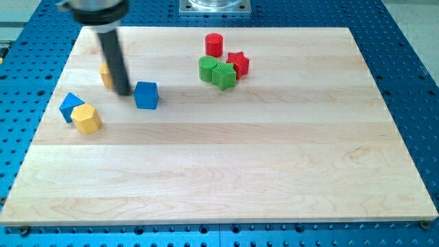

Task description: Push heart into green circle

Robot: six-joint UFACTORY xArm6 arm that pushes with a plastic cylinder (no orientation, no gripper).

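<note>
My tip rests on the board near the view's upper left. A yellow block sits just to the left of the rod and is partly hidden by it; it may be the heart, but its shape does not show clearly. A blue cube lies just to the right of the tip, a small gap away. The green circle lies further right, near the view's top centre. It touches a second green block on its right.
A red cylinder stands above the green blocks and a red star touches the second green block. A blue block and a yellow hexagon sit together at the left. The wooden board lies on a blue perforated table.
</note>
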